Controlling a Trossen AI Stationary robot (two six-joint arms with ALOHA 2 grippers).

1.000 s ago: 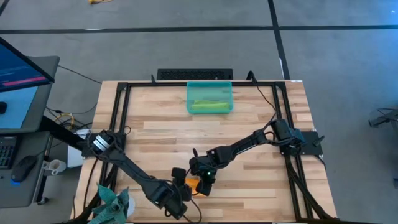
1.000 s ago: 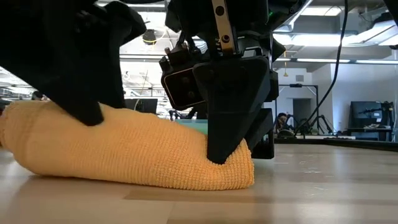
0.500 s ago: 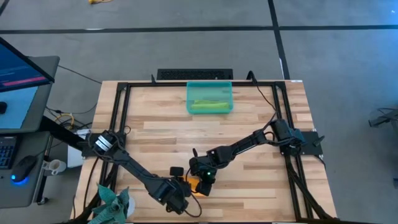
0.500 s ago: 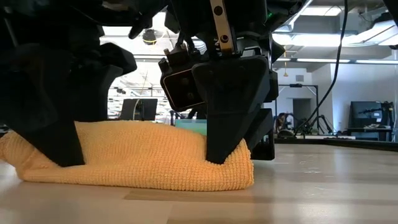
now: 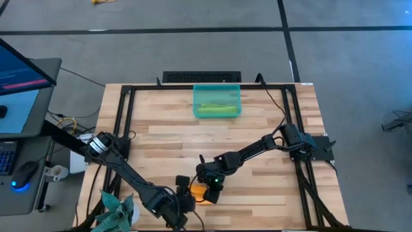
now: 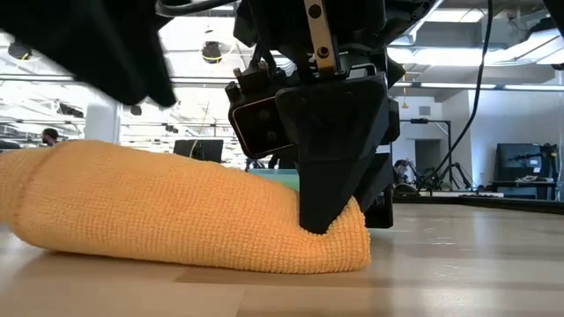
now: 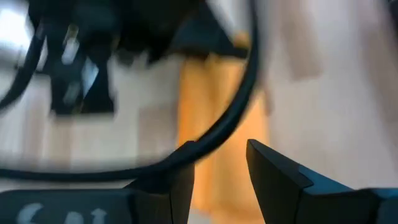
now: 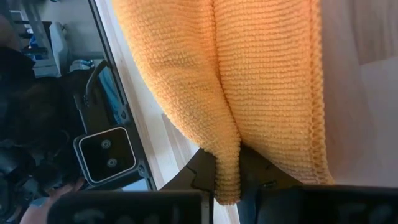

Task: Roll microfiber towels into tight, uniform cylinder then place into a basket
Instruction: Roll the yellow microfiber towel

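The orange towel (image 6: 176, 207) lies rolled into a thick roll on the table near its front edge, and also shows in the high view (image 5: 201, 191). My right gripper (image 5: 212, 187) is shut on the roll's right end. My left gripper (image 7: 219, 149) is open; it hangs above and just near-left of the roll's left end (image 5: 182, 200) and touches nothing. The lime green towel (image 5: 217, 109) lies rolled inside the teal basket (image 5: 197, 103) at the table's far middle. My right gripper pinches a fold of the orange towel (image 8: 225, 146) between its two fingers, at the roll's right end (image 6: 339, 231). The fingers (image 6: 330, 189) come from above and point down. The roll lies along the table, and its whole length rests on the wood.
A dark teal spiky plant-like thing (image 5: 116, 209) lies at the near left corner. Black frame rails (image 5: 122, 116) run along the table's left, right and far sides. Bare wood (image 5: 174, 138) lies between the basket and the arms. A monitor (image 5: 19, 90) stands off the table's left.
My left gripper has come off the roll's left end and risen. The left end, pressed flat before, stands rounder and higher now. The roll's right end has hardly moved with my right gripper still shut on it.
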